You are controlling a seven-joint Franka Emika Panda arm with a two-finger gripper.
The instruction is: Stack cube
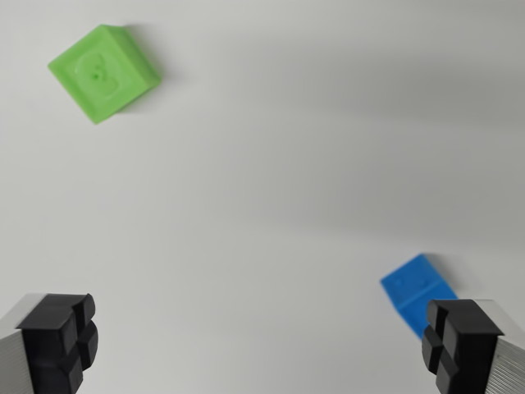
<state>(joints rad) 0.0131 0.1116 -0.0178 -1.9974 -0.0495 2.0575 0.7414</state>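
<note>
A green cube (102, 72) is seen upper left on the white worktop (271, 180). The tool (262, 345) is spread wide and empty. A blue cube (417, 287), beside the right finger, could be knocked during descent.

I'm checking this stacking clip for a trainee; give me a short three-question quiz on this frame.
1. True or false: the green cube sits on the blue cube.
2. Which cube lies nearer a pincer finger: A green, B blue?
3. Fill in: the pincer's jaws are ____.

Key: 1 false, they lie apart on the white table. 2 B, at the wrist view's right finger. 3 open, holding nothing.
</note>
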